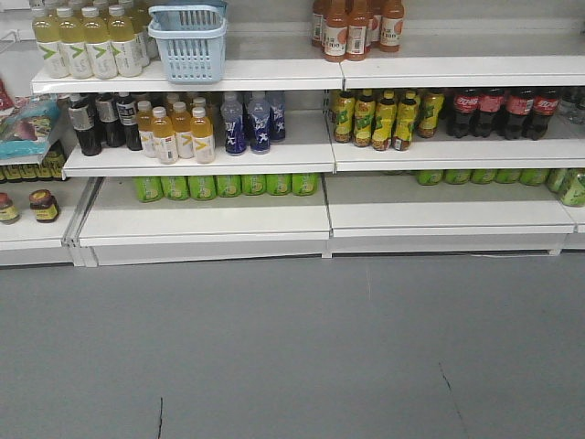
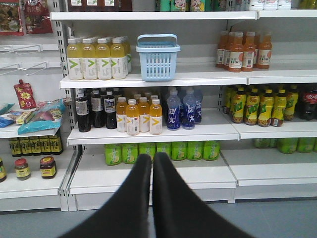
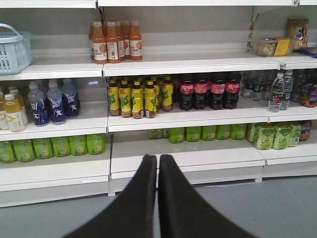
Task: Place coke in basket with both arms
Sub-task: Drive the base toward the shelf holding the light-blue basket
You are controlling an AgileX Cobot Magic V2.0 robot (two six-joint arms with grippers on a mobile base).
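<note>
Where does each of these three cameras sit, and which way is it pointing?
Front view: back from the shelves, looking slightly down at them and the floor; no robot part shows.
Left wrist view: behind the shut left hand, facing the shelves under the basket.
Right wrist view: behind the shut right hand, facing farther right, toward the dark cola bottles.
All three show the basket.

The basket (image 1: 189, 41) is light blue with slotted sides, on white shelves (image 1: 206, 219) above a grey floor (image 1: 292, 366). Pale yellow bottles (image 1: 87, 44) carry green V marks, the cola bottles (image 1: 505, 112) are dark with red labels, and the bottom-row drinks (image 1: 227, 186) are bright green. The left claw (image 2: 152, 157) and right claw (image 3: 157, 158) are black.
</note>
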